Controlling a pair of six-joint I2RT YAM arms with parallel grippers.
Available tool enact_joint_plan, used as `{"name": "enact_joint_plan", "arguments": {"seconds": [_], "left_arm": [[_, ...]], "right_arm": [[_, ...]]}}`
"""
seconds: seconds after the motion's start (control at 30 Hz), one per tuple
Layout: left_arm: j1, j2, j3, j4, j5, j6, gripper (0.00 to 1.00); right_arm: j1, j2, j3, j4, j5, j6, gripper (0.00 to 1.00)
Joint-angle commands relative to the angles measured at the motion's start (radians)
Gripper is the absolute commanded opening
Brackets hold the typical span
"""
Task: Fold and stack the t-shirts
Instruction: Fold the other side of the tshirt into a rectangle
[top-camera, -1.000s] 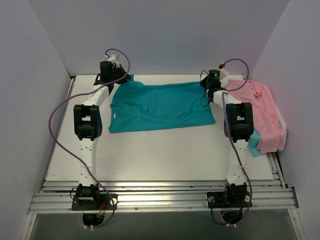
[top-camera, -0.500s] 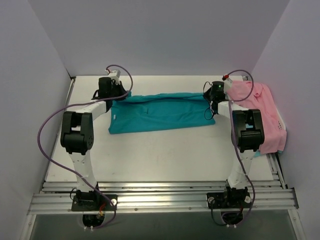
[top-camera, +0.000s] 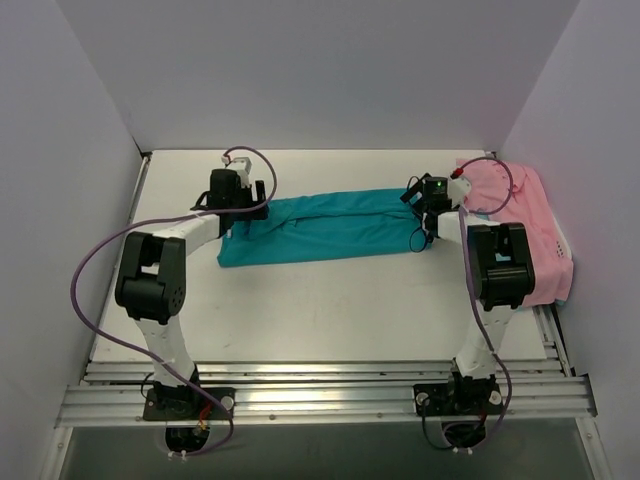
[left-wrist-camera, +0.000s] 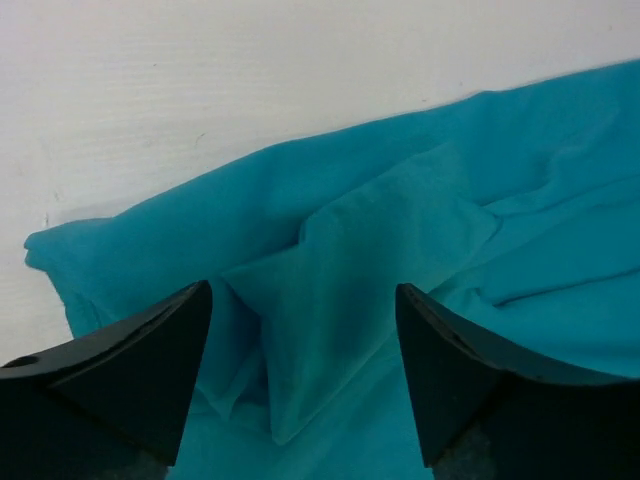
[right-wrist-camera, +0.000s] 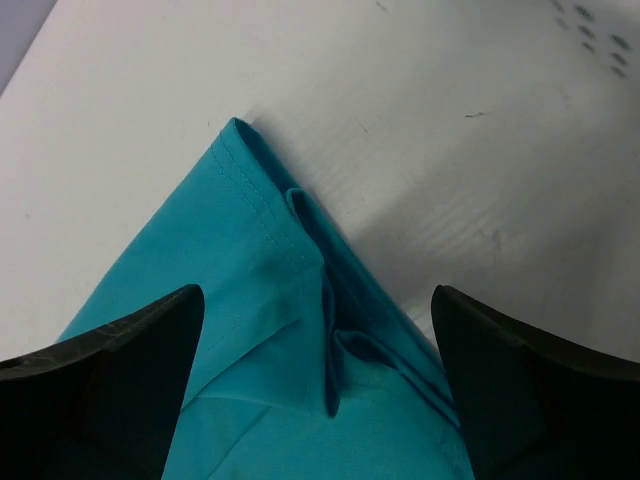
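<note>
Looking down, found teal shirt (top-camera: 330, 225) lying across the table's (top-camera: 330, 310) far half as a long, plain, creased band, stitched hem at one corner. Caught left gripper (left-wrist-camera: 302, 292) and right gripper (right-wrist-camera: 318, 295) spread wide over its ends, clasping nothing. Spotted pink shirt (top-camera: 520, 215) far right.

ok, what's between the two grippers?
The teal shirt, folded into a long band, fills the stretch from left gripper to right gripper; the top view shows it.
</note>
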Motion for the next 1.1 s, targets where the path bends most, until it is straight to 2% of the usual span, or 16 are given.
{"name": "enact_joint_plan", "arguments": {"seconds": [0.0,0.1,0.23,0.3,0.4,0.5,0.63,0.87,1.07], "left_arm": [[0.004,-0.031,0.067,-0.130,-0.079,-0.029,0.87],[0.004,-0.127,-0.035,-0.099,-0.149,-0.053,0.89],[0.004,-0.294,-0.138,-0.026,-0.176,-0.093,0.89],[0.004,-0.330,-0.165,0.011,-0.167,-0.122,0.89],[0.003,-0.348,-0.182,0.033,-0.122,-0.155,0.89],[0.001,-0.328,-0.195,0.060,-0.114,-0.196,0.88],[0.001,-0.325,-0.273,0.160,-0.110,-0.239,0.86],[0.003,-0.307,-0.332,0.232,-0.127,-0.239,0.84],[0.004,-0.296,-0.356,0.267,-0.124,-0.242,0.84]], "right_arm": [[-0.006,-0.108,-0.023,-0.108,0.109,0.030,0.99],[-0.004,-0.172,-0.046,-0.155,0.152,0.037,1.00],[0.051,-0.309,-0.113,-0.087,0.148,0.028,0.99],[0.124,-0.361,-0.101,-0.077,0.148,0.011,0.98],[0.229,-0.358,-0.017,-0.048,0.116,-0.032,0.98],[0.280,-0.268,0.112,-0.020,0.015,-0.044,0.97],[0.379,-0.058,0.316,-0.051,-0.035,-0.064,0.96],[0.458,0.280,0.693,-0.106,-0.156,-0.098,0.95],[0.505,0.471,0.882,-0.140,-0.236,-0.119,0.93]]}}
